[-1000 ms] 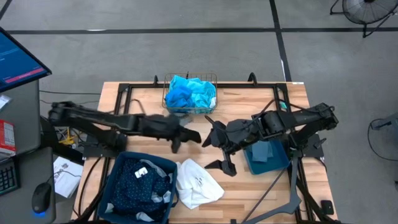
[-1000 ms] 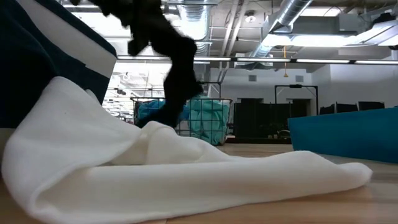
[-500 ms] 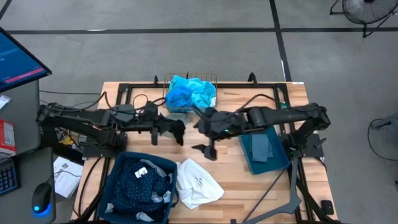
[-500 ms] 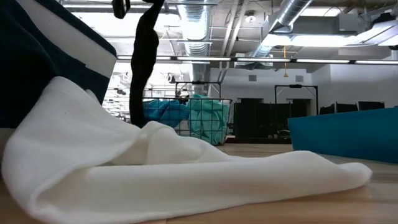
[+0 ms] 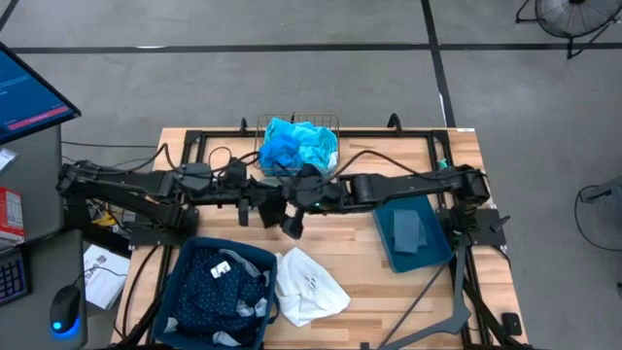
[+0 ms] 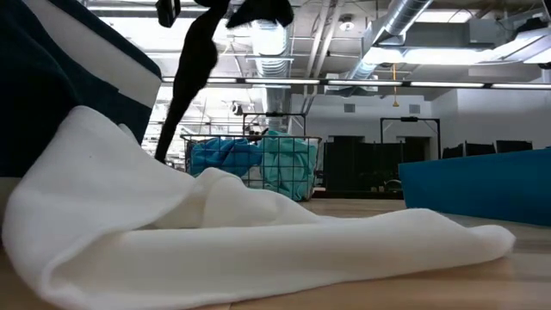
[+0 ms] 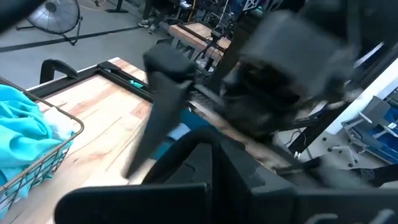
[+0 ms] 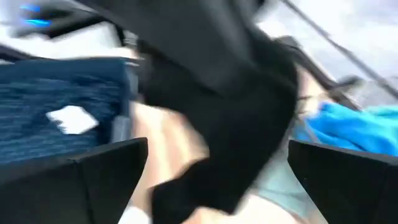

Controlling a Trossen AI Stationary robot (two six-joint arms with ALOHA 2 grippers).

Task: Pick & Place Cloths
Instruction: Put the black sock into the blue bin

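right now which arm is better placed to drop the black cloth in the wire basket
Probably the left. Its gripper seems to carry the black cloth, dangling just short of the wire basket of blue cloths. The right gripper sits beside it, apparently without it.

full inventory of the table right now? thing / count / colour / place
Wire basket: 1, gold, back centre of the table.
Cloths in the basket: 2, turquoise and bright blue.
Black cloth: 1, hanging above the table between the two end effectors.
White cloth: 1, front centre, flat on the table beside the left bin.
Left bin: 1, dark teal, front left.
Dotted navy cloth: 1, in the left bin.
Right bin: 1, teal, right side.
Grey-blue cloth: 1, folded in the right bin.
Left end effector: mid-table.
Right end effector: close beside it.
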